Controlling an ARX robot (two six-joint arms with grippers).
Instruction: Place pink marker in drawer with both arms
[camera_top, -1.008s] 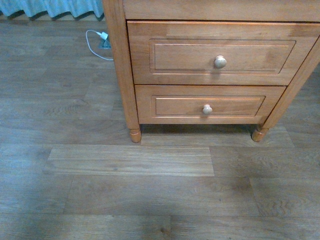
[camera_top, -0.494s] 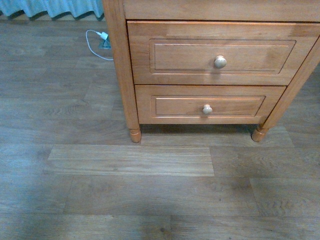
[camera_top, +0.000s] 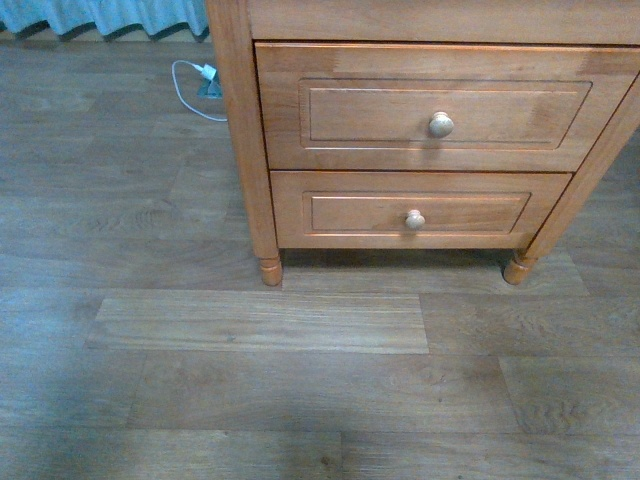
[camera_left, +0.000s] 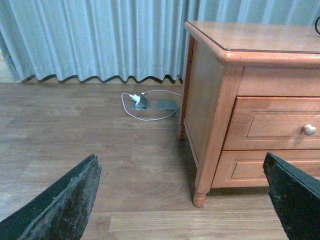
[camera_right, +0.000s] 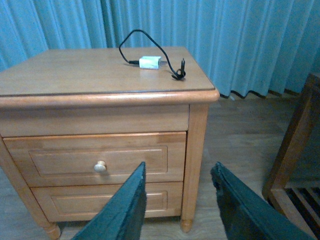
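Note:
The drawer (camera_top: 420, 105) is the taller upper one of an orange-brown nightstand, and it is closed, with a round pale knob (camera_top: 440, 124). It also shows in the left wrist view as the drawer (camera_left: 280, 125) and in the right wrist view as the drawer (camera_right: 100, 157). The pink marker is out of view in every frame. Neither arm appears in the front view. My left gripper (camera_left: 180, 157) is open, with bare floor between its fingers, left of the nightstand. My right gripper (camera_right: 178, 166) is open and empty in front of the nightstand's right front leg.
A shorter closed drawer (camera_top: 415, 210) sits below the tall one. A black cable with a small pale box (camera_right: 150, 62) lies on the nightstand top. A white cable and plug (camera_top: 195, 85) lie on the floor by blue curtains (camera_left: 100, 40). A wooden frame (camera_right: 295, 150) stands right of the nightstand.

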